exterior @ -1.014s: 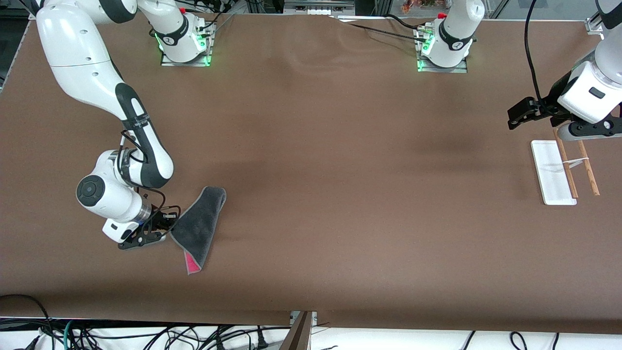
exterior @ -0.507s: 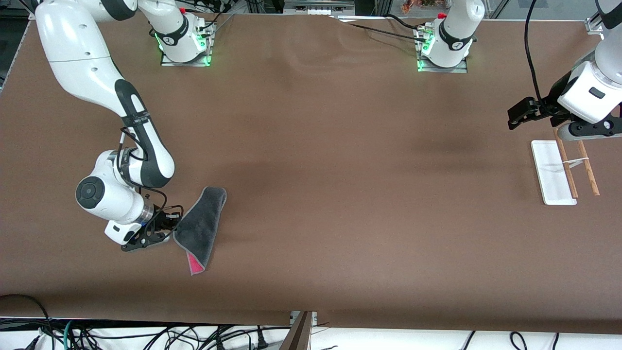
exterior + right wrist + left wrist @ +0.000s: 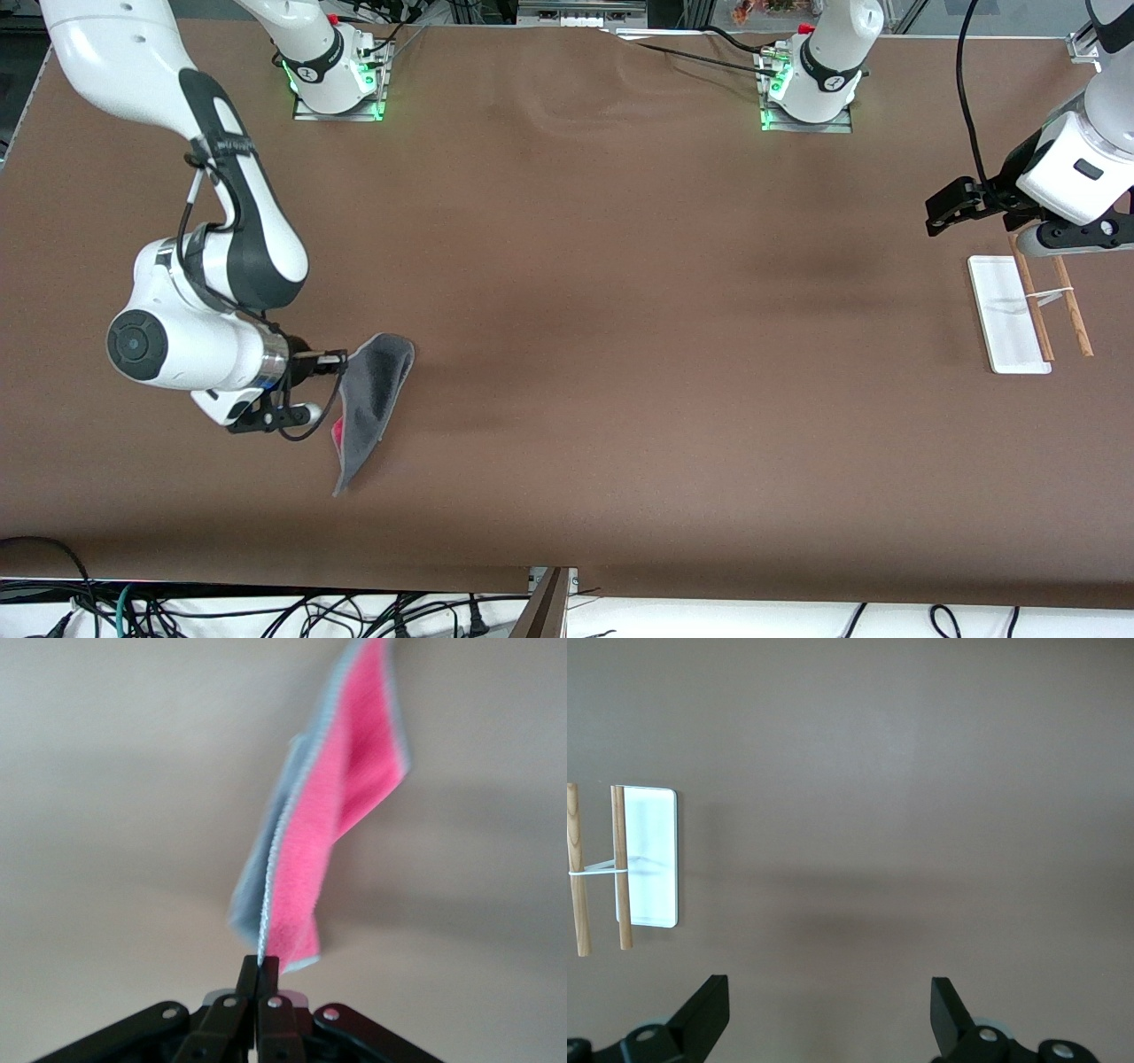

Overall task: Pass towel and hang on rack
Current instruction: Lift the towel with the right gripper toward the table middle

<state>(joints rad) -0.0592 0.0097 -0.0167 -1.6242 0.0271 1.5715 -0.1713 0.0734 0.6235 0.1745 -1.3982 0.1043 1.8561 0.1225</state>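
Now that the right gripper (image 3: 332, 357), clamped on the towel (image 3: 372, 399), has risen, cloth hangs off the table (image 3: 585, 310): pickup done, handover next. Left gripper (image 3: 941, 213) waits spread wide near the rack (image 3: 1010, 310).

Right hand (image 3: 341, 359) pinched closed, left hand (image 3: 941, 209) spread.
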